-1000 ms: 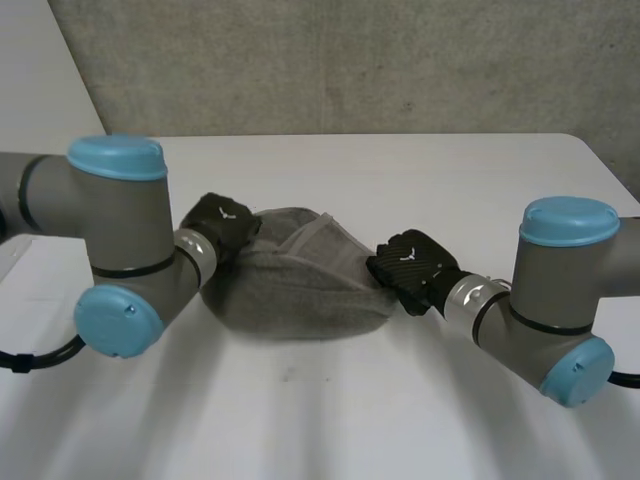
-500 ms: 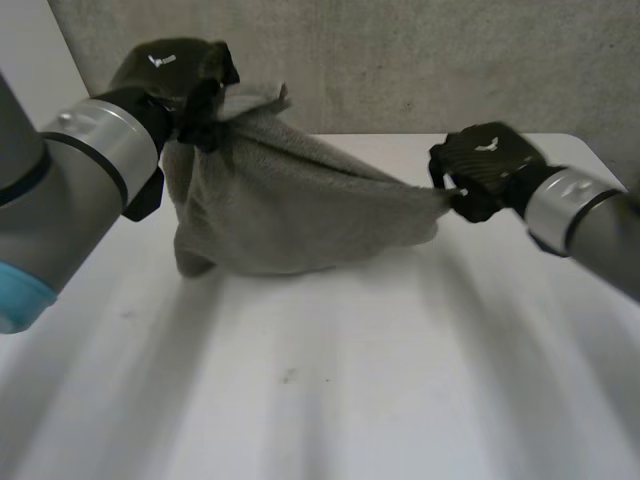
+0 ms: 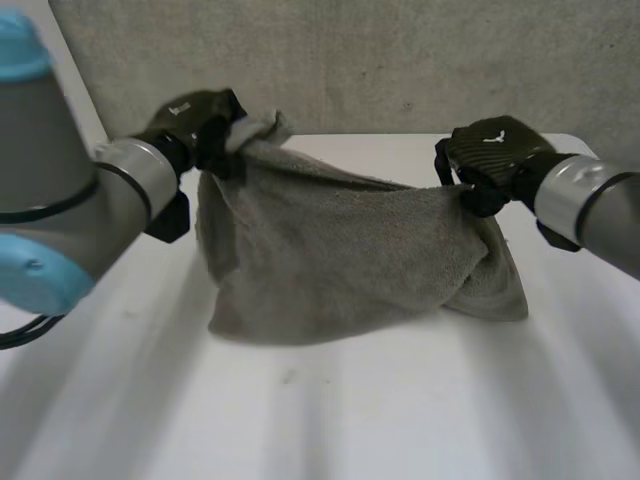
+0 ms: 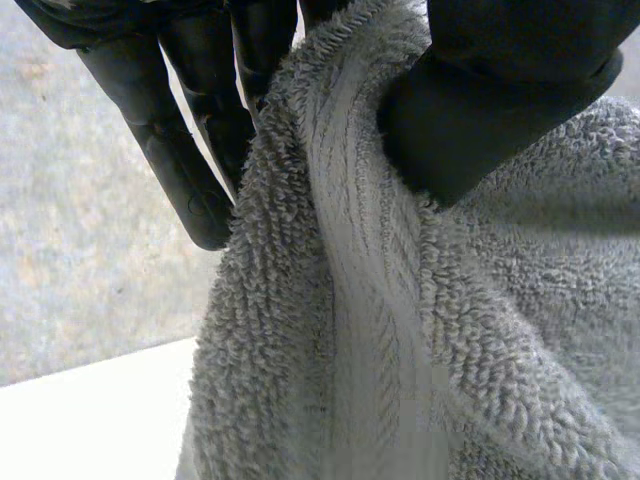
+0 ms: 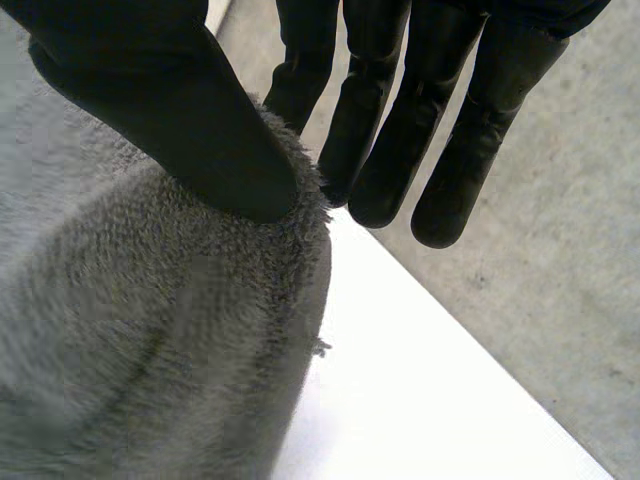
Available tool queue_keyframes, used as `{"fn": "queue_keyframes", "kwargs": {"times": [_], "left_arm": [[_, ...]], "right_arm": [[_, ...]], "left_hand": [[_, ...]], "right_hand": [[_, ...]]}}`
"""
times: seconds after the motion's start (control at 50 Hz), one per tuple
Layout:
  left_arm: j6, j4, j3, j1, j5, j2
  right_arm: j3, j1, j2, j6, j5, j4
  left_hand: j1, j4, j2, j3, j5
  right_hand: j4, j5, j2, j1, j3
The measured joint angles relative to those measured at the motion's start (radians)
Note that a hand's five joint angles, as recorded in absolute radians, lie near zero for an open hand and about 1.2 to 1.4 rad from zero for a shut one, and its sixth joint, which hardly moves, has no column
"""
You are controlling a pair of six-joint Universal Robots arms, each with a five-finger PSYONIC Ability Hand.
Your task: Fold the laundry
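Note:
A grey terry towel point(image 3: 340, 250) hangs stretched between my two hands above the white table point(image 3: 330, 420), its lower part bunched and resting on the tabletop. My left hand point(image 3: 195, 125) is raised at the towel's upper left corner and pinches it. The thumb point(image 4: 500, 90) presses the towel's hemmed edge point(image 4: 360, 300) against the fingers point(image 4: 180, 130). My right hand point(image 3: 490, 155) holds the towel's upper right corner. There the thumb point(image 5: 170, 100) clamps the towel point(image 5: 150, 340) against the fingers point(image 5: 390, 110).
A grey concrete wall point(image 3: 400, 60) rises behind the table's far edge. The table's right rear corner point(image 3: 585, 145) lies just beyond my right hand. Bare white tabletop spreads in front of the towel.
Both hands have lifted the towel off the table and drawn apart. The crumpled heap now hangs spread between them, and its right end has swung out to the right.

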Motion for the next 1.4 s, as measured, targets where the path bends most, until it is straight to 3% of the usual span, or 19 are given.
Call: {"fn": "queue_keyframes", "kwargs": {"times": [0.12,0.16,0.22,0.24,0.32,0.38,0.5,0.68,0.74,0.78,0.82,0.92,0.94,1.0,1.08,1.22,1.4], "left_arm": [[0.103,0.115,0.179,0.002,-0.001,-0.153],[0.135,0.176,0.254,0.002,-0.002,-0.169],[0.146,0.210,0.287,0.002,-0.003,-0.170],[0.160,0.301,0.343,0.002,-0.008,-0.154],[0.138,0.419,0.312,0.002,-0.014,-0.093],[0.114,0.450,0.236,0.004,-0.014,-0.064],[0.084,0.463,-0.012,0.031,-0.011,-0.045],[0.092,0.460,-0.359,0.090,0.000,-0.071],[0.094,0.458,-0.405,0.097,0.001,-0.074],[0.099,0.444,-0.494,0.105,0.001,-0.070],[0.102,0.432,-0.524,0.106,0.001,-0.063],[0.132,0.385,-0.585,0.110,-0.002,-0.022],[0.153,0.369,-0.599,0.114,-0.002,-0.001],[0.208,0.342,-0.625,0.120,-0.003,0.061],[0.257,0.330,-0.645,0.114,-0.003,0.142],[0.293,0.341,-0.668,0.059,-0.004,0.301],[0.415,0.354,-0.737,0.006,-0.007,0.326]], "right_arm": [[-0.209,0.028,0.174,-0.004,0.123,-0.117],[-0.281,0.040,0.195,-0.003,0.184,-0.203],[-0.300,0.043,0.191,-0.001,0.206,-0.258],[-0.295,0.049,0.151,0.003,0.235,-0.414],[-0.189,0.057,0.064,0.005,0.214,-0.607],[-0.103,0.063,0.030,0.002,0.172,-0.653],[0.078,0.081,0.012,-0.015,0.098,-0.600],[0.246,0.122,0.101,-0.079,0.077,-0.401],[0.274,0.136,0.137,-0.098,0.076,-0.349],[0.295,0.151,0.172,-0.109,0.078,-0.302],[0.299,0.155,0.179,-0.109,0.079,-0.292],[0.303,0.170,0.175,-0.102,0.086,-0.281],[0.305,0.172,0.169,-0.100,0.088,-0.282],[0.315,0.178,0.143,-0.097,0.092,-0.284],[0.325,0.179,0.127,-0.097,0.093,-0.287],[0.336,0.178,0.120,-0.097,0.095,-0.286],[0.341,0.173,0.116,-0.097,0.095,-0.286]], "left_hand": [[0.000,0.000,0.000,0.000,0.000],[0.000,0.000,0.000,0.001,0.000],[0.000,0.000,0.000,0.001,0.000],[0.000,0.000,0.000,0.001,0.000],[0.000,0.000,0.000,0.001,0.000],[0.000,0.000,0.000,0.001,0.000],[0.002,-0.002,-0.003,0.000,0.000],[-0.121,-0.168,-0.177,-0.165,-0.146],[-0.211,-0.276,-0.277,-0.273,-0.246],[-0.405,-0.471,-0.470,-0.465,-0.452],[-0.529,-0.575,-0.575,-0.570,-0.556],[-0.561,-0.625,-0.633,-0.629,-0.604],[-0.791,-0.841,-0.848,-0.834,-0.820],[-0.907,-0.969,-0.972,-0.968,-0.950],[-0.942,-1.007,-1.009,-1.003,-0.984],[-0.957,-1.021,-1.022,-1.017,-0.993],[-0.957,-1.021,-1.022,-1.017,-0.993]], "right_hand": [[0.000,0.000,0.000,0.000,0.002],[0.000,0.000,0.000,0.000,0.002],[0.000,0.000,0.000,0.000,0.002],[0.000,0.000,0.000,0.000,0.002],[0.000,0.000,0.000,0.000,0.002],[0.000,0.001,0.000,0.000,0.002],[0.000,0.001,0.000,0.000,0.002],[0.000,0.002,0.000,0.000,0.002],[0.000,0.002,0.000,0.000,0.002],[0.000,0.002,0.000,0.000,0.002],[0.000,0.002,0.000,0.000,0.002],[0.000,0.002,0.000,0.000,0.002],[0.000,0.002,0.000,0.000,0.002],[-0.199,-0.166,-0.190,-0.134,-0.196],[-0.324,-0.285,-0.307,-0.218,-0.322],[-0.329,-0.295,-0.311,-0.219,-0.328],[-0.330,-0.296,-0.311,-0.219,-0.330]]}}
